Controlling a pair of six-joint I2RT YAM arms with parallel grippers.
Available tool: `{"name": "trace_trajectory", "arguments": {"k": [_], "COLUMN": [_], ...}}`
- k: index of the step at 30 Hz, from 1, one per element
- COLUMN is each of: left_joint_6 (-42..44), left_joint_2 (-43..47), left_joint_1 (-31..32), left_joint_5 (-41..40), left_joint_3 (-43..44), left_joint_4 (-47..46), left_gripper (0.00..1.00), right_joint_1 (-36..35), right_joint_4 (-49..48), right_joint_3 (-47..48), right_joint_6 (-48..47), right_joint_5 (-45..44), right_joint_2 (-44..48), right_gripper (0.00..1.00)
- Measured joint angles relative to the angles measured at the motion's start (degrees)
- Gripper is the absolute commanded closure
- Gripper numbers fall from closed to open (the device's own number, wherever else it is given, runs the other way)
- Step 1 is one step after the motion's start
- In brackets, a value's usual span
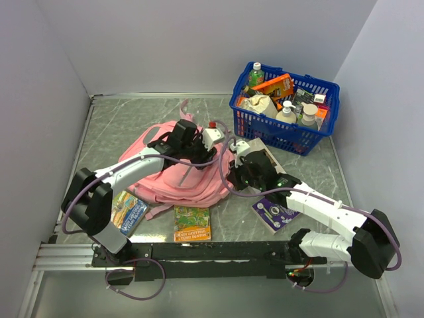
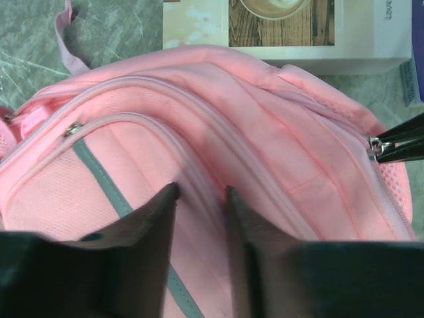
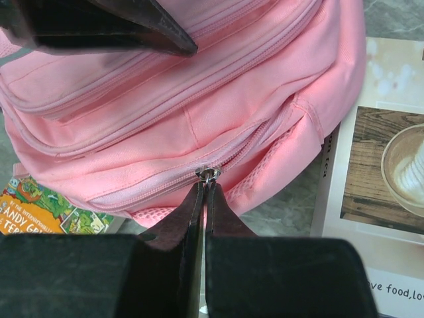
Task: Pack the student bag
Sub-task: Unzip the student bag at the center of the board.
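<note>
The student bag [image 1: 173,184] is a soft pink backpack lying flat in the middle of the table. It fills the left wrist view [image 2: 265,132] and the right wrist view [image 3: 199,99]. My left gripper [image 1: 192,150] sits on top of the bag, its jaws [image 2: 202,193] still open and closing around a raised fold of pink fabric by a zipper seam. My right gripper [image 1: 233,177] is at the bag's right edge, shut [image 3: 207,180] on the small metal zipper pull [image 3: 208,173] of a side zipper. Its tips also show in the left wrist view [image 2: 397,144].
A blue plastic basket [image 1: 265,129] with bottles and packets stands at the back right. A white coffee-picture book [image 3: 377,165] lies against the bag's right side. A green-and-orange book [image 1: 192,223], another book [image 1: 127,212] and a purple card [image 1: 275,213] lie near the front.
</note>
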State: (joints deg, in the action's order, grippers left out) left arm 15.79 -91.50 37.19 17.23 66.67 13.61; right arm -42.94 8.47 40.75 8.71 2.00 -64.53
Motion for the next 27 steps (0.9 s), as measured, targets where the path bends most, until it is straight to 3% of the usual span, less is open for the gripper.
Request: {"name": "trace_trajectory", "arguments": {"k": [1, 2, 11, 19, 27], "left_joint_6": [0.15, -0.02, -5.22, -18.18, -28.5], "left_joint_2": [-0.15, -0.24, -1.01, -1.01, -0.37], "left_joint_1": [0.04, 0.15, -0.15, -4.2, -6.97], "left_joint_5": [0.02, -0.15, -1.51, 2.6, 6.01], "left_joint_3": [0.0, 0.0, 2.05, 5.07, 5.03], "left_joint_4": [0.17, 0.35, 3.28, 5.6, 5.03], "left_gripper": [0.96, 0.99, 0.99, 0.99, 0.99], "right_joint_1": [0.0, 0.0, -2.21, -14.21, -19.87], "right_joint_4": [-0.04, -0.15, -0.02, 2.14, 3.56], "right_joint_3": [0.0, 0.0, 0.31, 5.07, 6.91], "right_joint_6": [0.0, -0.02, 0.15, -0.2, 2.56], "right_joint_5": [-0.02, -0.04, -2.43, -13.49, -21.2], "right_joint_2": [0.0, 0.0, -0.48, -4.2, -9.05], "right_gripper": [1.0, 1.0, 1.0, 1.0, 1.0]}}
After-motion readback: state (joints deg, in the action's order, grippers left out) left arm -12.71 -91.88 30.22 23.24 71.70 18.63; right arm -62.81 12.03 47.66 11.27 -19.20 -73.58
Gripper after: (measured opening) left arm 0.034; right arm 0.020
